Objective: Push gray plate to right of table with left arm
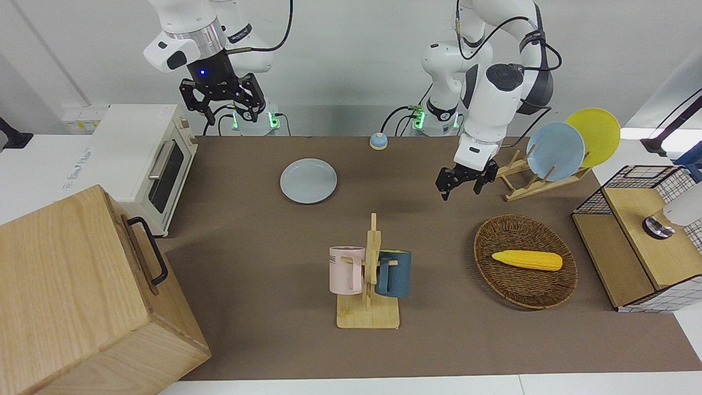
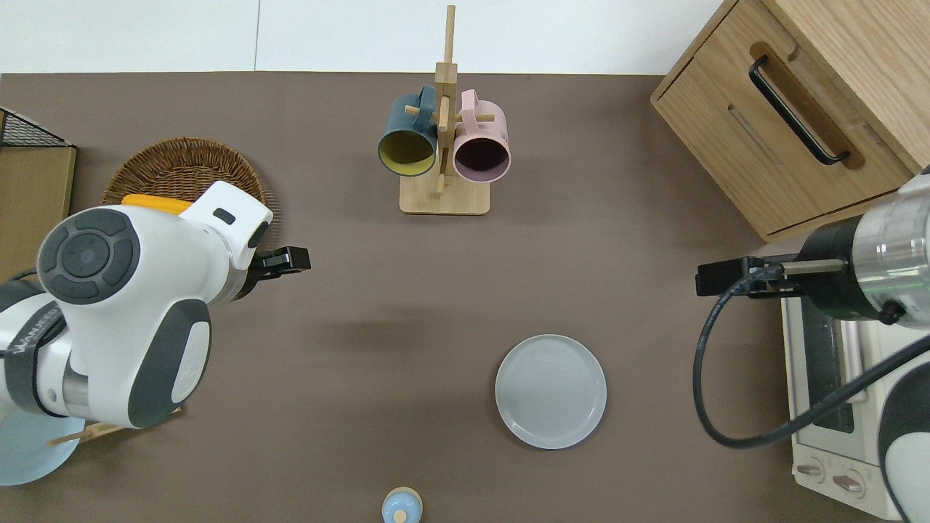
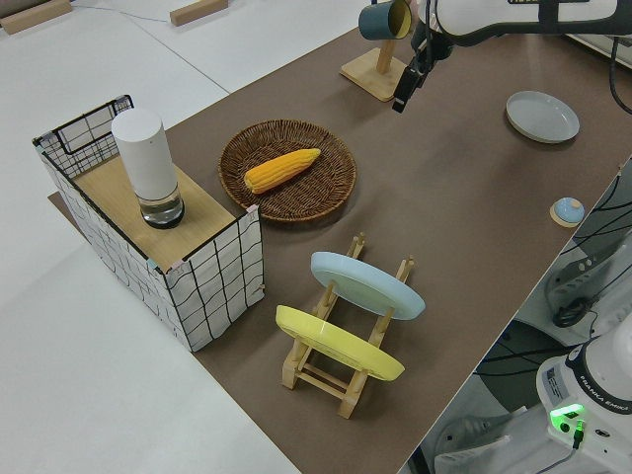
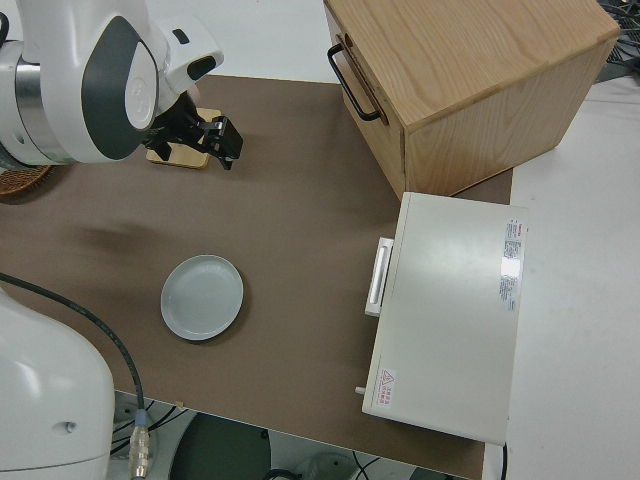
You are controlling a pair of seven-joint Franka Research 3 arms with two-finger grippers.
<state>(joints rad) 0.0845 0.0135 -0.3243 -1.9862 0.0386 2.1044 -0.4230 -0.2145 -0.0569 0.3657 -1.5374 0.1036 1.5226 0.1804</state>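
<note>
Table (image 1: pixel 263 263) w/ gray plate (image 1: pixel 308 180) flat; left claw (image 1: pixel 466 184) open, empty, well apart

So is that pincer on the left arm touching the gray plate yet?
Apart. The overhead view shows bare brown table between the left pincer and the gray plate.

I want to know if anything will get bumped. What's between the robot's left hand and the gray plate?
Nothing. In the overhead view only bare brown table lies between the left hand and the gray plate.
</note>
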